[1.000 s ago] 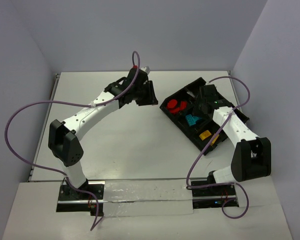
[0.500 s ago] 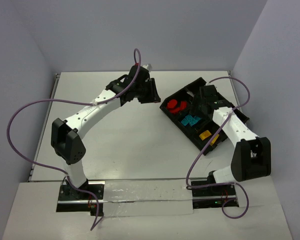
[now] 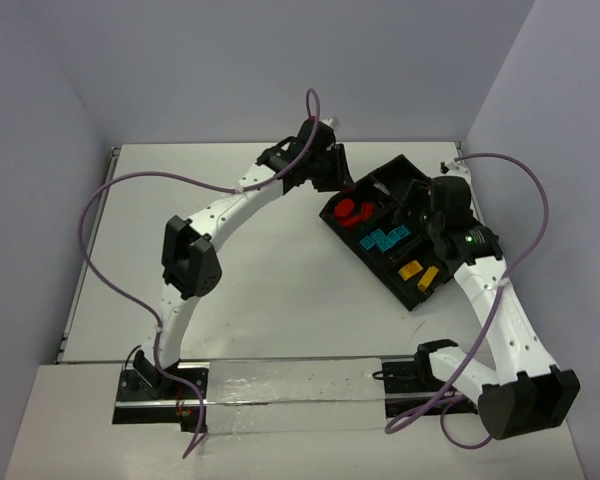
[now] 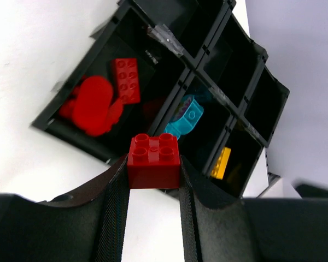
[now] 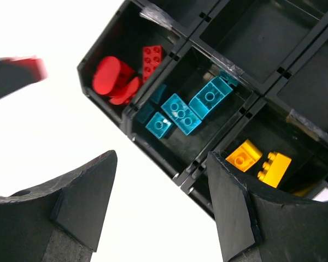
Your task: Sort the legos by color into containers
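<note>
- One white surface [image 3: 260, 290], carrying the tray.
- One black divided tray [image 5: 251, 38], on the surface's right side.
- Two tools: right tool [image 5: 161, 164] spread, empty, above tray; left tool [image 4: 153, 166] pinching red brick [image 4: 153, 154] over tray's edge.
- Several loose bricks: red bricks [image 5: 120, 76], cyan bricks [image 5: 180, 112], yellow bricks [image 5: 257, 161], in three adjoining compartments.

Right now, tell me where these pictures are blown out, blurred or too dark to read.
Left wrist: the red brick in the left claw is sharp, the table bleaches to plain white, the tray floors go near black. Right wrist: table equally washed out, that brick a blur at the left edge, cyan bricks crisp. Top external: even soft light, bricks tiny.
</note>
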Controlling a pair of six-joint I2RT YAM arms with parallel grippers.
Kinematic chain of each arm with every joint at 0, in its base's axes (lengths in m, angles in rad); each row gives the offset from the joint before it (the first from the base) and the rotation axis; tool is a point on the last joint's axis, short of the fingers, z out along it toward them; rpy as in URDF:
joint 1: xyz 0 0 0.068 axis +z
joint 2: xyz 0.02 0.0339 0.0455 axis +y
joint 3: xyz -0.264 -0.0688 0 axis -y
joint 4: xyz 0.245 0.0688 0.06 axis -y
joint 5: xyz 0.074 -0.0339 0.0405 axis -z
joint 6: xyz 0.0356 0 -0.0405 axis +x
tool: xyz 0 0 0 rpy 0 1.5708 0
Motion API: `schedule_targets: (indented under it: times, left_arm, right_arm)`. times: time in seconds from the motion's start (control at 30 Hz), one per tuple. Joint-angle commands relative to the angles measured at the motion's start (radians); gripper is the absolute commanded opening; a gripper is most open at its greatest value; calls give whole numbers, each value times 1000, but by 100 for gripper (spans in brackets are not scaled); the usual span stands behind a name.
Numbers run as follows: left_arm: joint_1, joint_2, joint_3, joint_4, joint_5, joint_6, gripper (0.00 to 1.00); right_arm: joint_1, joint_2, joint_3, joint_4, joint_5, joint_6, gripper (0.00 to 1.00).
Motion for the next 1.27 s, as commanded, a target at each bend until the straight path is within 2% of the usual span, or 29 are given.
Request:
schedule_targets:
  times: [0.0,0.13,0.17,0.2,0.23,0.27,0.3,0.37,0.5,0.63,0.77,0.9,1.07,1.23]
  left_arm:
    - [-19,80,70,89,25,-28,0]
    - [-19,183,120,158,-7,-28,1]
    - [-19,205,148,165,1,-30,5]
    - [-19,229,176,172,13,-33,14]
    - [-19,242,191,177,22,-34,31]
    - [-20,249,200,186,28,-35,61]
    - [-21,250,201,194,34,-35,81]
    - [-21,233,199,199,44,-22,97]
    - [-22,171,180,196,27,9,99]
    - [-21,25,146,164,19,64,99]
    - [-18,-203,-49,149,-41,127,99]
    - [2,-438,-288,118,-178,166,99]
    - [70,-706,-609,100,-324,184,99]
    - [129,-830,-754,31,-392,188,99]
  right_arm:
    - [-7,-71,11,-61,0,27,74]
    - [-6,-145,20,-112,24,31,74]
    - [-7,-159,22,-121,27,29,74]
    - [-7,-173,26,-131,29,26,74]
    - [-7,-181,28,-140,30,27,75]
    - [-7,-189,28,-150,28,29,75]
    - [-7,-194,26,-156,25,29,75]
    - [-7,-200,18,-160,17,32,75]
    - [-7,-188,-3,-158,5,37,75]
    - [-7,-184,-1,-146,2,39,77]
    - [-7,-196,-7,-131,28,41,88]
    - [-7,-186,-22,-133,90,55,98]
    - [-8,-172,-38,-124,127,70,100]
    - [-7,-168,-45,-119,142,70,100]
